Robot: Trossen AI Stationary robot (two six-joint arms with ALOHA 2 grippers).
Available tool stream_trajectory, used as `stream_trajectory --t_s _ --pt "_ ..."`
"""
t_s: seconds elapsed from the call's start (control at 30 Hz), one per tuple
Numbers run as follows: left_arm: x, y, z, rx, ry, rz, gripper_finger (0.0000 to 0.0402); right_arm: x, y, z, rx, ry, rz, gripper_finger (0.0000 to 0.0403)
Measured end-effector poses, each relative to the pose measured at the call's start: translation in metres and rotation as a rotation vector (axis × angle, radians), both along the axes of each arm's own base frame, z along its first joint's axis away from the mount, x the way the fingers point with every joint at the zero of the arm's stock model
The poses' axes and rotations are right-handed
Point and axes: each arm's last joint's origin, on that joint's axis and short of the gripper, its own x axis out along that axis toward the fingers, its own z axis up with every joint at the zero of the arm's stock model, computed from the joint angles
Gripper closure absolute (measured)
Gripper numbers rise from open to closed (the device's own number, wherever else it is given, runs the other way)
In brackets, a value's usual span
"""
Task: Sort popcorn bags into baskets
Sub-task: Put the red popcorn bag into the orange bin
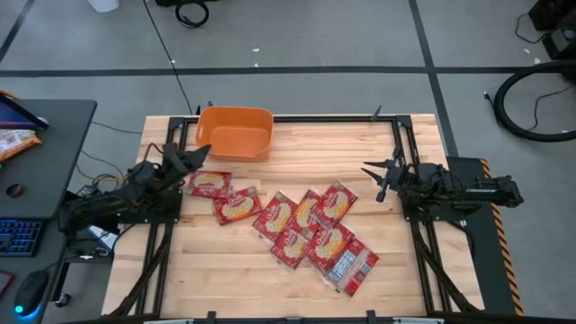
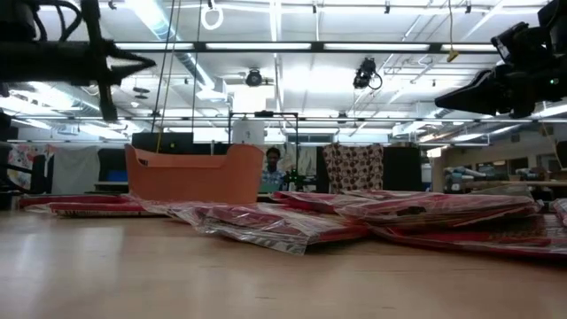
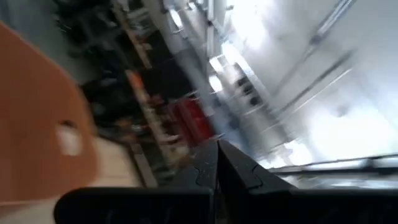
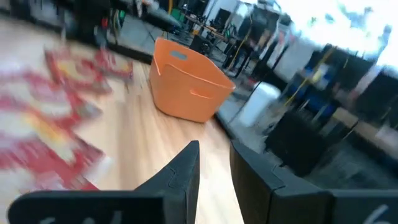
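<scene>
Several red popcorn bags (image 1: 310,225) lie flat on the wooden table, overlapping in a loose heap at its middle. Two more (image 1: 216,184) lie toward the left, and one (image 1: 349,266) in the heap shows its silvery label. The heap also appears in the low view (image 2: 292,221) and the right wrist view (image 4: 62,112). The orange basket (image 1: 234,132) stands on the far left part of the table (image 2: 195,173) (image 4: 186,87) (image 3: 37,124). My left gripper (image 1: 196,155) (image 3: 217,165) hovers shut beside the basket, above the leftmost bag. My right gripper (image 1: 378,175) (image 4: 214,165) hovers open to the right of the heap.
A dark desk at the left carries a keyboard (image 1: 18,236), a mouse (image 1: 31,290) and an orange-and-white snack bag (image 1: 13,139). Black frame rails (image 1: 405,144) run along the table's sides. Bare wood lies at the near left (image 1: 207,270). A person (image 2: 275,164) stands far behind the table.
</scene>
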Motion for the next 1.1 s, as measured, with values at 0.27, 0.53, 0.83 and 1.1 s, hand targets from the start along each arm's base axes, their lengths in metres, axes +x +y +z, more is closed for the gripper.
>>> stream_trajectory --t_s 0.27,0.53,0.83,1.1 --pt "0.013 -0.011 0.039 0.105 0.071 -0.166 0.039 0.001 0.002 0.009 -0.288 0.031 0.079 0.0309" --pt "0.043 -0.017 0.073 0.22 0.243 -0.222 0.039 -0.003 0.004 0.038 0.022 -0.425 0.13 0.0309" --pt "0.081 -0.024 0.087 0.16 0.625 -0.393 0.0338 -0.009 -0.004 0.042 0.86 -0.936 -0.034 0.0309" --pt "0.106 -0.037 0.094 0.2 0.929 -0.602 0.0266 -0.008 -0.005 0.043 0.907 -0.972 -0.048 0.0309"
